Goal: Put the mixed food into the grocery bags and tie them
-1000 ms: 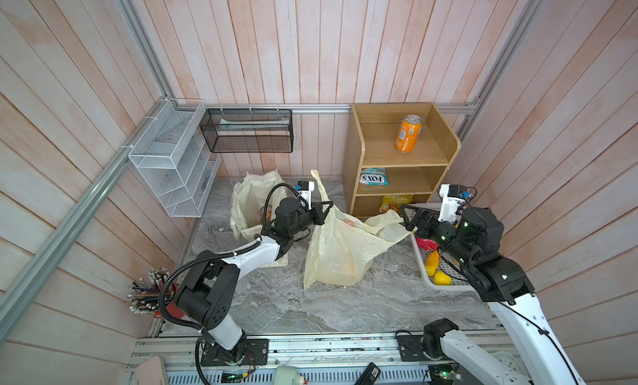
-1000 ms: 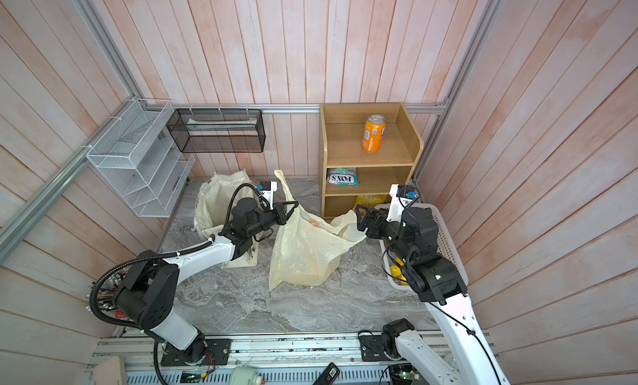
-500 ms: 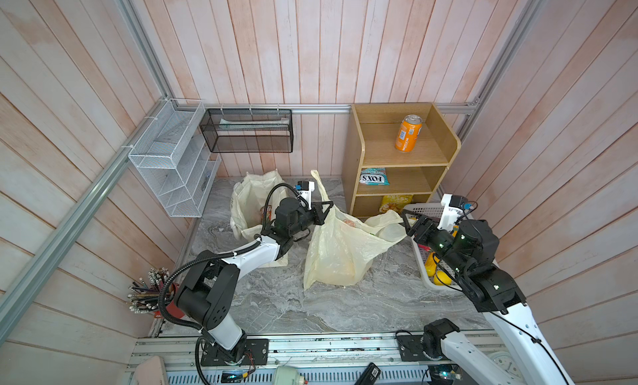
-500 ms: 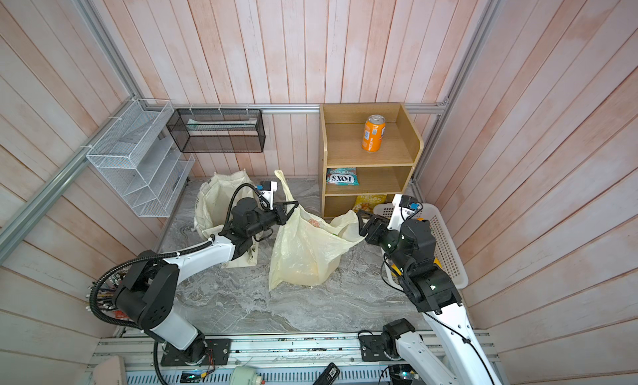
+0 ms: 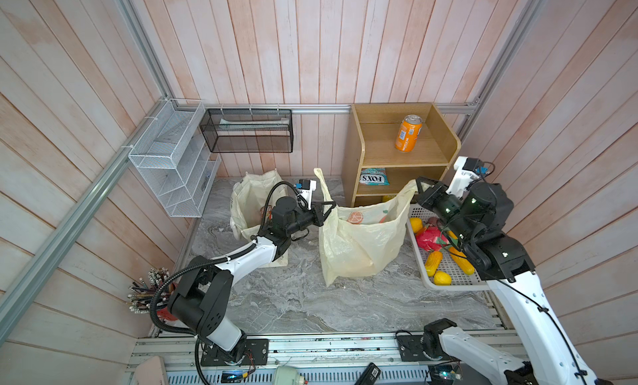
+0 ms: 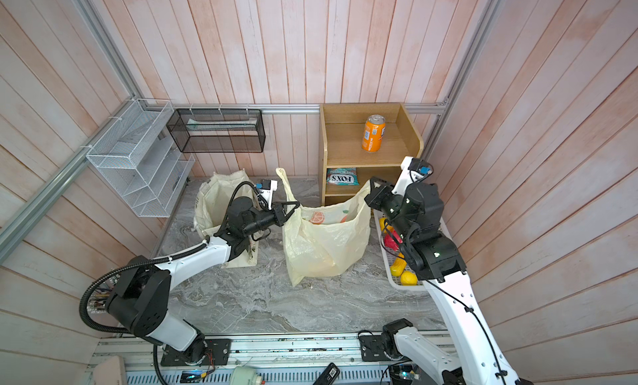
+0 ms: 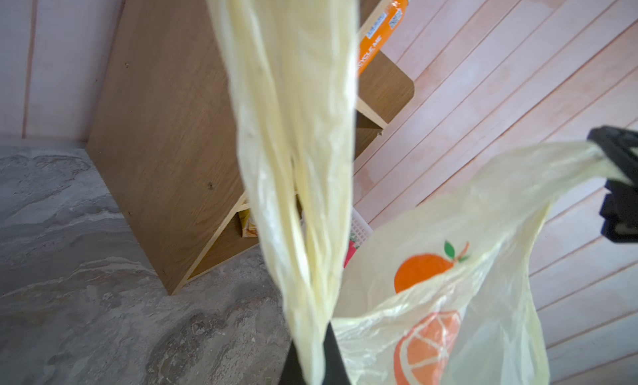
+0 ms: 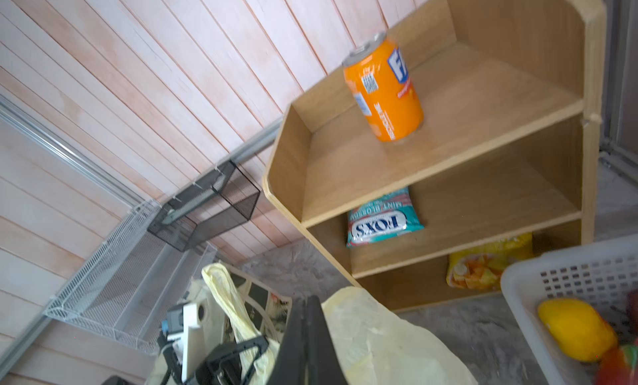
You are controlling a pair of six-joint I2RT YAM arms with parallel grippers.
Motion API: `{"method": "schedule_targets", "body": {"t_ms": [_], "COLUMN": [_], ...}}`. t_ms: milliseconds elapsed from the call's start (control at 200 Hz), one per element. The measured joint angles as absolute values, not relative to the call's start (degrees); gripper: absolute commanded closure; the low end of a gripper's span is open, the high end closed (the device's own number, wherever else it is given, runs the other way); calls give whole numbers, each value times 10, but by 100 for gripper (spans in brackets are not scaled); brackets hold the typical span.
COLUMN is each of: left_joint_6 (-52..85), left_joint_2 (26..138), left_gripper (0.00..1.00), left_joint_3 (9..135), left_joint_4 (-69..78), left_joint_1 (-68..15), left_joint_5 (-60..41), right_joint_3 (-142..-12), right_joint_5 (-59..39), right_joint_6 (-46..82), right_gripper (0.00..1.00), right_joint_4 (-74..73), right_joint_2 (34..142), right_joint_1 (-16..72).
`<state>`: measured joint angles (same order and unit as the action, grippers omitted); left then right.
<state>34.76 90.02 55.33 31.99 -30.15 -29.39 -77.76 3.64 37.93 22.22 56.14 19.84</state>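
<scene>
The plastic bag (image 5: pixel 359 248) printed with oranges stands open in the middle of the grey stone table (image 5: pixel 293 297) in both top views. The left gripper (image 5: pixel 330 207) has its fingers clamped on the bag's left handle, which rises as a stretched strip toward the upper middle of the left wrist view. The right gripper (image 5: pixel 419 188) has its fingers pressed together on the bag's right handle, just in front of the wooden shelf (image 5: pixel 352 166). The canvas tote (image 5: pixel 248 200) stands left of the plastic bag, partly behind the left arm.

A white basket (image 8: pixel 569 273) at the right edge of the table holds yellow fruit (image 5: pixel 442 278) and something red (image 5: pixel 429 236). On the shelf, an orange can (image 5: pixel 408 133) stands on top, a mint packet (image 5: pixel 374 177) lies on the middle level, and a yellow snack packet (image 8: pixel 486 262) sits at the bottom.
</scene>
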Motion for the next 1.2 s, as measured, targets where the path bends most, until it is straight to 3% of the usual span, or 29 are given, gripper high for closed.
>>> {"method": "schedule_targets", "body": {"t_ms": [295, 790, 1200], "left_joint_6": [307, 266, 188], "left_joint_2": [891, 881, 954], "left_gripper": [100, 100, 100], "left_joint_3": [563, 562, 665], "left_joint_4": [298, 321, 221], "left_joint_1": [-303, -340, -342], "left_joint_5": [-312, -248, -385], "right_joint_3": [-719, -675, -681], "right_joint_5": [88, 215, 303], "right_joint_6": [423, 466, 482], "right_gripper": [100, 100, 100], "right_joint_4": [261, 313, 228], "right_joint_2": [534, 497, 565], "right_joint_1": [221, 369, 417]}}
